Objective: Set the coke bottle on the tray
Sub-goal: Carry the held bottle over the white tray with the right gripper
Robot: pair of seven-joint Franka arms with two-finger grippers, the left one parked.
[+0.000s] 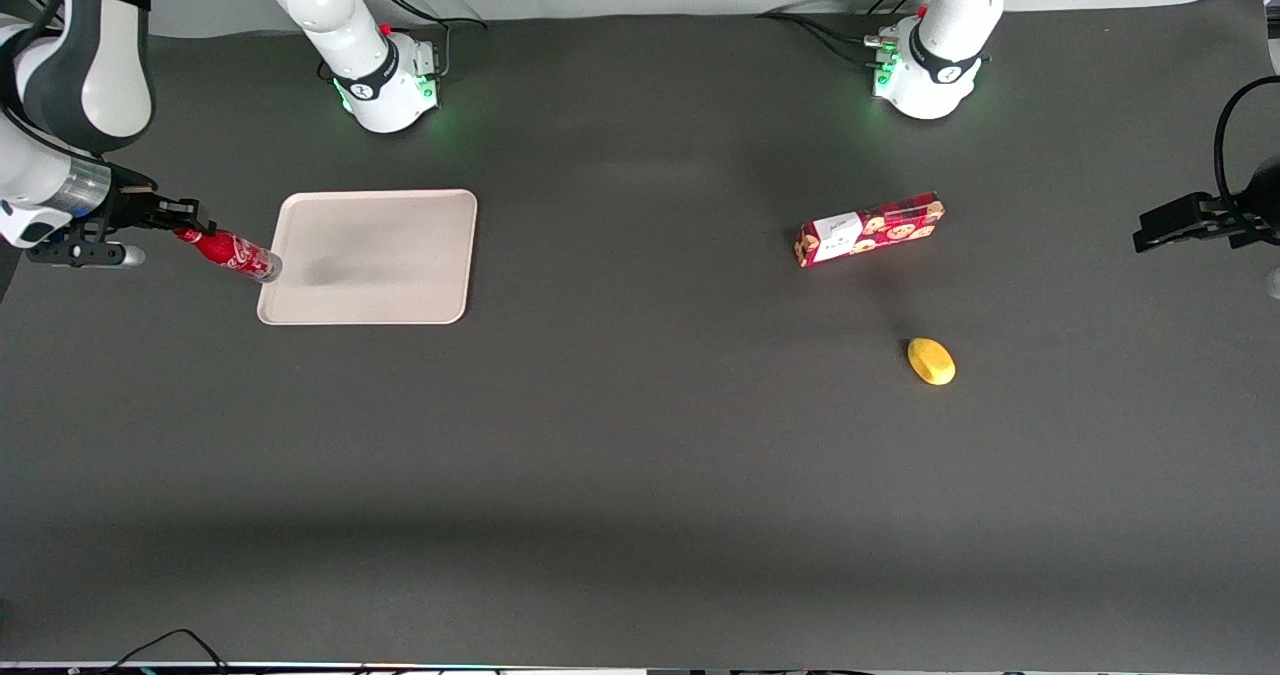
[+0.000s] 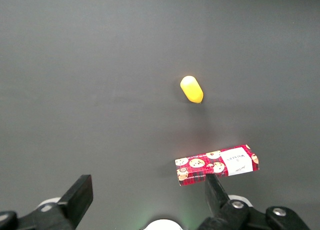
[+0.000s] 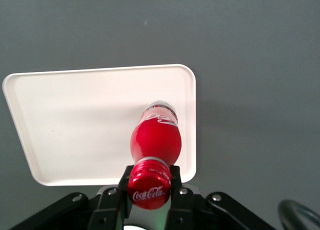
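Front view: the gripper (image 1: 178,223) is clamped on the cap end of the coke bottle (image 1: 229,253), well toward the working arm's end of the table. The bottle hangs off the fingers and reads as slanting toward approx 4 o'clock, its clear base over the tray (image 1: 372,257) edge nearest the working arm. It looks lifted, not resting on anything, tho height can't be judged for sure from this angle. So pick-up is done and carry is mostly done; what's left is to get the bottle inboard over the tray's bare middle, lower it, let go. The forearm comes in from the frame edge at 9 o'clock, wrist pointing nearly straight down, fingers pointing toward the tray. The cookie box (image 1: 870,229) and the yellow lemon-like object (image 1: 931,361) lie well apart from all this, toward the parked arm's end; the yellow one is nearer the front camera than the box.

Left wrist view: only the box (image 2: 217,165) and the yellow object (image 2: 191,89) show on the dark mat. No bottle, no tray.

Right wrist view: looks down along the bottle (image 3: 155,150). The gripper (image 3: 148,190) has one finger each side of the neck just under the red cap, closed on it. The bottle base sits over the tray (image 3: 75,125) surface, near its rim. Judgement: the bottle is above the tray but near an edge, so a bit more travel inward before lowering would be safer; a slim bottle released at a slant could tip.
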